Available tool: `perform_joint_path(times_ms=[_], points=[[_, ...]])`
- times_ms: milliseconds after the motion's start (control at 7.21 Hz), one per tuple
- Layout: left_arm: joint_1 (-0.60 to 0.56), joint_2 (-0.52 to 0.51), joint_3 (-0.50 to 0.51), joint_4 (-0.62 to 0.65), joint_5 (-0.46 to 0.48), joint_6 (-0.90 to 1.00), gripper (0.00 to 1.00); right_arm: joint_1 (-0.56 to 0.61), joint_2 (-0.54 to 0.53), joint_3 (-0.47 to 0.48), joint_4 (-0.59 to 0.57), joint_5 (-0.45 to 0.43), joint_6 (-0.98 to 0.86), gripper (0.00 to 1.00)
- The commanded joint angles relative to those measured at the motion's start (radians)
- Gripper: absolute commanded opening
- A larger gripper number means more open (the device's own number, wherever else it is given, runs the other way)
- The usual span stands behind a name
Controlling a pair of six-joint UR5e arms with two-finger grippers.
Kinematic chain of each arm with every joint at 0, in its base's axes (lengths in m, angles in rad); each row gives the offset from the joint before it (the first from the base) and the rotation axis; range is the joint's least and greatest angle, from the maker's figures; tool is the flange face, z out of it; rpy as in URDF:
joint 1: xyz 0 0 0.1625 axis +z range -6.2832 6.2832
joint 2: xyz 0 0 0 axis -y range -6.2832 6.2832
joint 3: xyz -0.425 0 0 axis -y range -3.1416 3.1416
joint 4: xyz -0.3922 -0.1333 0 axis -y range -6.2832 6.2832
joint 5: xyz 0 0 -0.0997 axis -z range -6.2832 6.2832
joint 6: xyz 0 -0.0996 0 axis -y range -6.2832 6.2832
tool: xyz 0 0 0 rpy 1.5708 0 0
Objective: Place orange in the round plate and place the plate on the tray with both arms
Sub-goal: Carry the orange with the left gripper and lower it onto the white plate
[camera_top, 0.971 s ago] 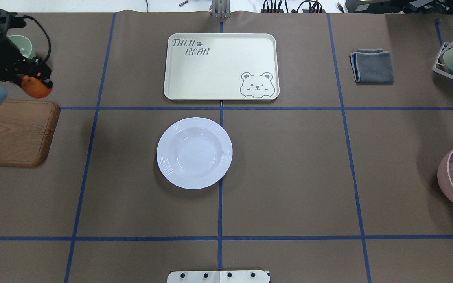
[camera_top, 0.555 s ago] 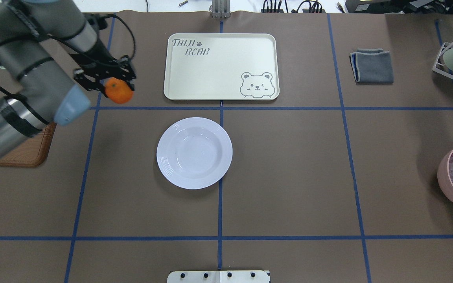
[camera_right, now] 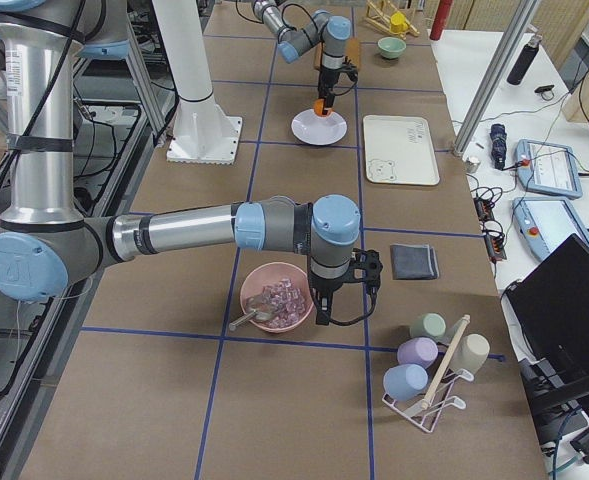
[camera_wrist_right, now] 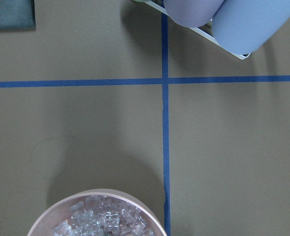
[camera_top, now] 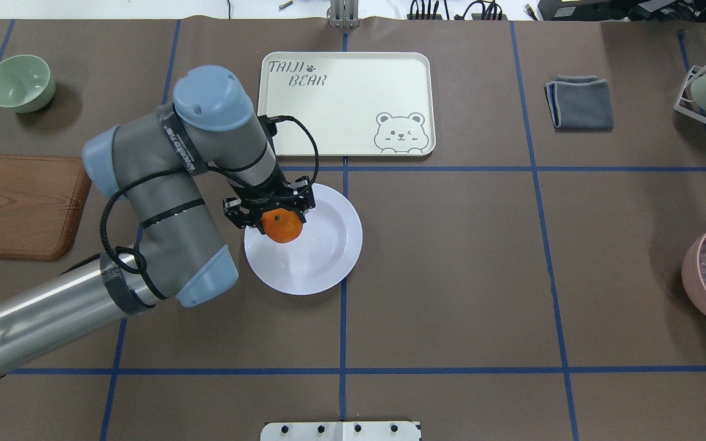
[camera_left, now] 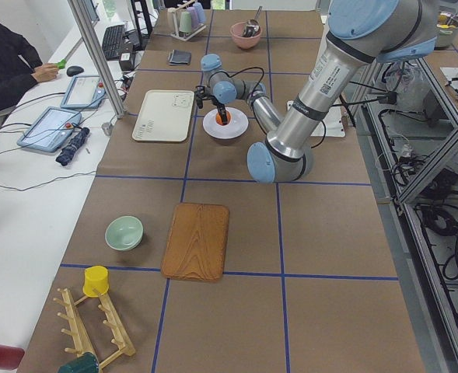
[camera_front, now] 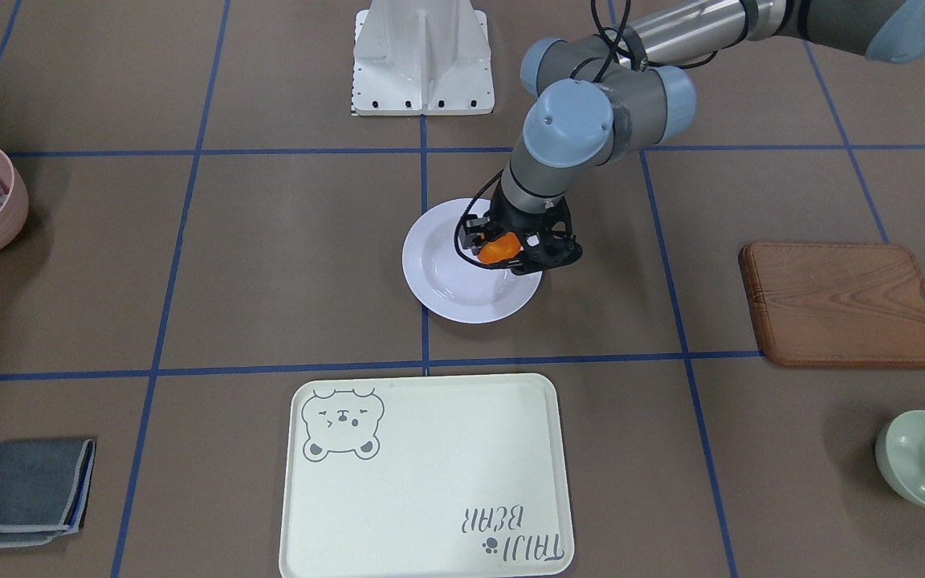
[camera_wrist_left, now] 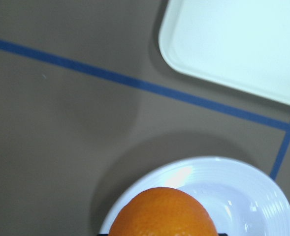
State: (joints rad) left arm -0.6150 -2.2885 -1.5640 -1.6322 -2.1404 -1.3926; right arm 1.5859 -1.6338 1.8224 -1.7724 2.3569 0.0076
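Overhead exterior view: we see our left gripper [camera_top: 272, 219] clamped on the small round bright-orange fruit [camera_top: 283, 227], holding it over the left part of the glossy white round deep plate [camera_top: 328, 251], which sits mid-surface on the brown table [camera_top: 451, 275]. The pale cream rectangular bear tray [camera_top: 341, 92] lies toward the table's far edge, just beyond the plate. Our right gripper [camera_right: 336, 300] hangs beside the pink bowl [camera_right: 274, 267] near the right edge; its jaws are wide apart.

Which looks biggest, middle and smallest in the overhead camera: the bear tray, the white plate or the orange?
1. Bear tray
2. White plate
3. Orange, clearly smallest even though it is held slightly nearer the camera
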Motion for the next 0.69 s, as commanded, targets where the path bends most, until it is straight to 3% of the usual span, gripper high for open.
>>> perform_joint_path(times_ms=[0, 277, 555], points=[[0.035, -0.031, 0.074, -0.038, 0.025, -0.005, 0.00, 0.000, -0.001, 0.000, -0.002, 0.047, 0.000, 1.00], [0.037, -0.025, 0.058, -0.092, 0.045, -0.003, 0.98, 0.000, 0.003, 0.005, -0.004, 0.059, 0.000, 1.00], [0.000, 0.038, -0.043, -0.080, 0.071, 0.003, 0.99, -0.007, 0.018, 0.038, 0.008, 0.086, 0.087, 1.00]])
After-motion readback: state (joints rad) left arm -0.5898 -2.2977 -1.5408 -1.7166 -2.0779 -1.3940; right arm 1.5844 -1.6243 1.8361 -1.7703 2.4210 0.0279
